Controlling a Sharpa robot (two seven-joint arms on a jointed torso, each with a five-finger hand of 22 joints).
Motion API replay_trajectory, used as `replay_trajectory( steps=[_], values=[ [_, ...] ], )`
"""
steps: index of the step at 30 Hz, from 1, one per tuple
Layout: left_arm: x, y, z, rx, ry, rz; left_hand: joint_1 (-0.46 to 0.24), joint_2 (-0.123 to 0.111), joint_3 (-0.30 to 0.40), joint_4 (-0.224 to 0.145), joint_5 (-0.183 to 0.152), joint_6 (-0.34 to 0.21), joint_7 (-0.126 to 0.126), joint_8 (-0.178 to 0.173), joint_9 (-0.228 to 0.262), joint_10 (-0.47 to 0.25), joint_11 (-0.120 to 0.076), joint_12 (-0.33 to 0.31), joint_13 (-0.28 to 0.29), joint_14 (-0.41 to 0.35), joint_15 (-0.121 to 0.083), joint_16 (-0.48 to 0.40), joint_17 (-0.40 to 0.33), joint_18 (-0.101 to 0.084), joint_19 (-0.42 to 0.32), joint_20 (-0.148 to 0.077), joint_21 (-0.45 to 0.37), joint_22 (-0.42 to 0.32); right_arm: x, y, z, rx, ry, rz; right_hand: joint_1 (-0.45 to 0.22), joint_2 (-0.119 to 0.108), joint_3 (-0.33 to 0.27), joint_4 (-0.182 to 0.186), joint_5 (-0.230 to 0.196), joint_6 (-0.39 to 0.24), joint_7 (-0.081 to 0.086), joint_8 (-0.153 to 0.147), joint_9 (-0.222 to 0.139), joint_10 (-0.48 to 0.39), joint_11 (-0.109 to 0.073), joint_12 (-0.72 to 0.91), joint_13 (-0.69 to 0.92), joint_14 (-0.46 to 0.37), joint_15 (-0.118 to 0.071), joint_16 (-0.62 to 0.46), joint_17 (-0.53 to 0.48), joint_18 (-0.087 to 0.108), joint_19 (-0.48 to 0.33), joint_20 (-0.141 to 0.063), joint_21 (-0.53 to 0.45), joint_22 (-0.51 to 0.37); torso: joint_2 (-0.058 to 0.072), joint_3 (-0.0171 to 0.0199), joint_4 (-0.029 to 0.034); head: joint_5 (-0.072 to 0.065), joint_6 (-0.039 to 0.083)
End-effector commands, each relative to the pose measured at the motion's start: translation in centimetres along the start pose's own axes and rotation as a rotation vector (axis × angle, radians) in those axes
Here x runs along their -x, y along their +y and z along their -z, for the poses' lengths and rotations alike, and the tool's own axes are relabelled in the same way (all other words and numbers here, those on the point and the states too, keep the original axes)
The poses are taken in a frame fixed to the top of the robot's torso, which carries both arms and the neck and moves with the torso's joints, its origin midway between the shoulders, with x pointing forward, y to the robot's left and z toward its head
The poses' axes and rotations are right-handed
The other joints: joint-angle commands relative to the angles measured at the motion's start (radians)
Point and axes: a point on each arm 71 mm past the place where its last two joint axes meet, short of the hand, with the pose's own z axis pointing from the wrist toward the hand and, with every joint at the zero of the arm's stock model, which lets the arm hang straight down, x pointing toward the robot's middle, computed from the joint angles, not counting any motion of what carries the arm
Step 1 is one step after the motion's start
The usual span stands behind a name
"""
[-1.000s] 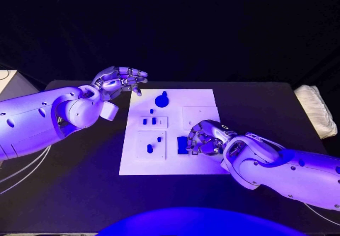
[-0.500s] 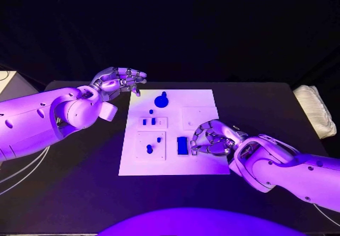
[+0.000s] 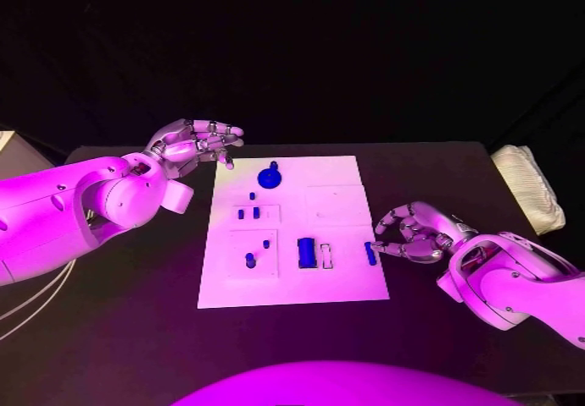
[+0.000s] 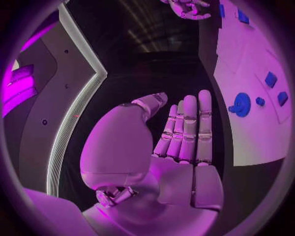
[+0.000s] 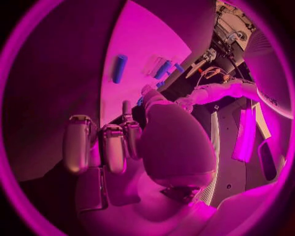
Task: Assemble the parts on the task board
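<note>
The white task board (image 3: 341,279) lies in the middle of the black table. On it are a round blue knob (image 3: 270,178), several small blue parts (image 3: 250,260), a blue block (image 3: 306,252) and a slim blue bar (image 3: 370,252) near its right edge. My right hand (image 3: 414,234) hovers just off that edge beside the bar, fingers loosely curled and holding nothing. In the right wrist view the bar (image 5: 119,68) lies beyond the bent fingers (image 5: 110,147). My left hand (image 3: 195,139) is raised by the board's far left corner, empty; its fingers (image 4: 187,130) reach toward the knob (image 4: 241,104).
A folded white cloth (image 3: 527,186) lies at the table's right edge. Dark table surface surrounds the board (image 4: 246,73) on all sides. The left wrist view also catches the right hand (image 4: 191,7) far across the board.
My right hand has drawn back to the right, off the board, uncovering the blue block and leaving a slim blue bar lying near the right edge. The left hand has barely moved.
</note>
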Motion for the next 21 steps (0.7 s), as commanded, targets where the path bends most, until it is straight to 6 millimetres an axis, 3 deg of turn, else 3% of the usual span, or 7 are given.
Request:
replay_trajectory(
  steps=[1,14,21],
  values=[
    [-0.2,-0.2,0.1,-0.028,0.018,0.011,-0.012,0.001,0.0,0.005,0.001,-0.006,0.017,0.007,-0.002,-0.009,-0.001,0.004,-0.001,-0.003,0.008,0.003,0.001,0.015,0.006,-0.001,-0.005,-0.002,-0.1,-0.8,0.4,-0.041,0.001,0.052,-0.008,0.002,-0.01,0.001,0.006,0.012,-0.001,-0.006,-0.001,0.027,0.005,-0.002,0.178,0.089,0.004,-0.003,0.206,0.007,0.038,0.009,-0.003,0.134,0.0,0.0003,-0.0007,-0.007,0.002],
    [-0.2,-0.1,0.1,-0.028,0.02,0.013,-0.012,0.0,-0.001,0.005,0.001,-0.006,0.017,0.007,-0.002,-0.009,-0.001,0.005,-0.001,-0.003,0.008,0.003,0.001,0.015,0.007,0.0,-0.006,-0.002,-1.6,-1.3,0.5,-0.115,0.016,0.102,-0.055,0.02,-0.069,0.004,0.009,0.056,-0.014,-0.01,-0.003,0.03,-0.005,0.002,0.179,0.09,-0.004,-0.002,0.208,0.006,0.041,0.003,-0.002,0.137,0.001,-0.0023,0.0053,-0.017,0.004],
    [-0.1,-0.1,0.2,-0.025,0.018,0.012,-0.011,0.001,-0.001,0.006,0.001,-0.006,0.017,0.008,-0.001,-0.009,-0.002,0.005,-0.001,-0.003,0.007,0.003,0.001,0.015,0.007,0.0,-0.007,-0.003,-3.0,-1.1,0.2,-0.13,0.047,0.11,-0.067,0.033,-0.087,0.002,0.013,0.078,-0.021,-0.006,-0.001,0.035,-0.012,0.01,0.183,0.091,-0.009,0.002,0.214,0.004,0.046,0.0,0.01,0.143,0.003,-0.0029,0.0038,-0.015,0.0]
  ],
)
